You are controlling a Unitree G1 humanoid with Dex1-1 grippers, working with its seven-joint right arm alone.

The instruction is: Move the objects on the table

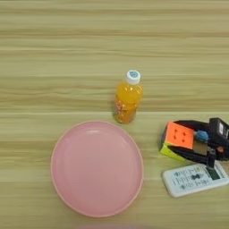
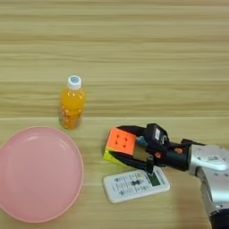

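My right gripper (image 2: pixel 115 141) reaches in from the right, and its two black fingers press the far and near sides of the orange-yellow-blue puzzle cube (image 2: pixel 120 139). The cube rests on the table (image 2: pixel 134 53). A small bit of blue (image 2: pixel 142 141) shows between the fingers just behind the cube. The white remote control (image 2: pixel 136 184) lies right in front of the gripper's lower finger. The orange juice bottle (image 2: pixel 71 105) stands upright to the left. The large pink plate (image 1: pixel 96 167) lies at the near left with nothing on it.
The silver forearm (image 2: pixel 214 167) fills the lower right corner in the right eye view. Bare wood stretches across the far half of the table.
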